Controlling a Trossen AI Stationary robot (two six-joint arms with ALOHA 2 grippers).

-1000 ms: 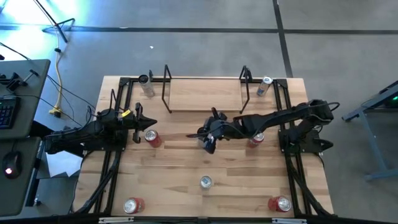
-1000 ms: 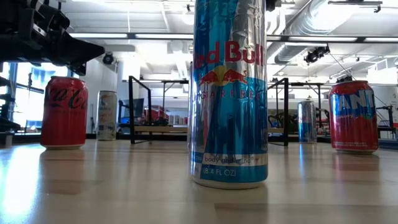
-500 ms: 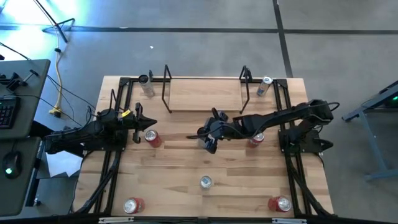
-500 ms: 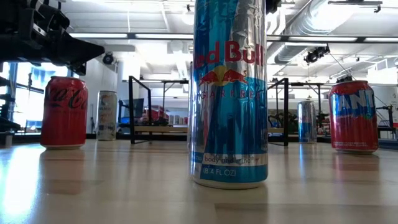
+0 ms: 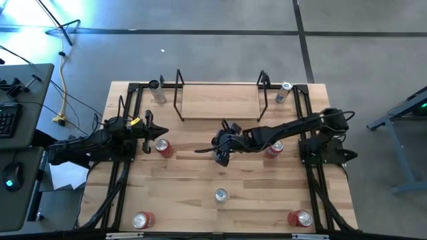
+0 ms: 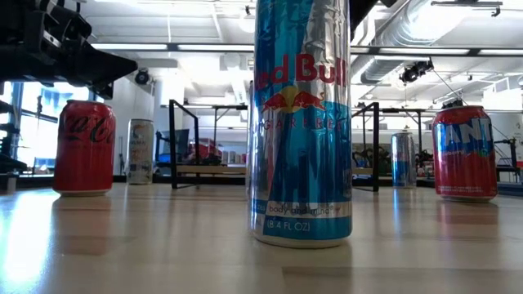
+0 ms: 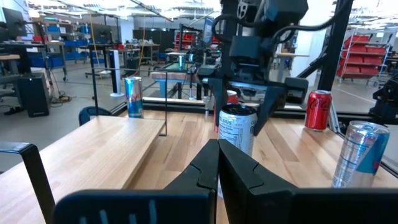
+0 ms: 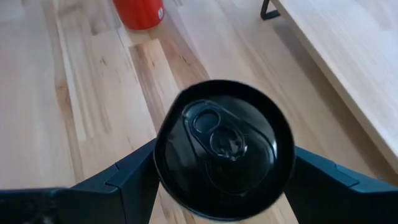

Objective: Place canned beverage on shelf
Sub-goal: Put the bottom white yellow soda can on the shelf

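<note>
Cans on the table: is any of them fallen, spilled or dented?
Nothing stands out. Every can is upright and the table looks dry. The black can stands between the right tool's open fingers. The shelf is bare.

Red cola can [image 5: 163, 147] on table, keyboard [image 5: 7, 120] left of table

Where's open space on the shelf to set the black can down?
The whole shelf board between its two rod frames is bare. Silver cans stand just outside each end. Tighter spot: the table middle, where the right pincer straddles the black can.
</note>
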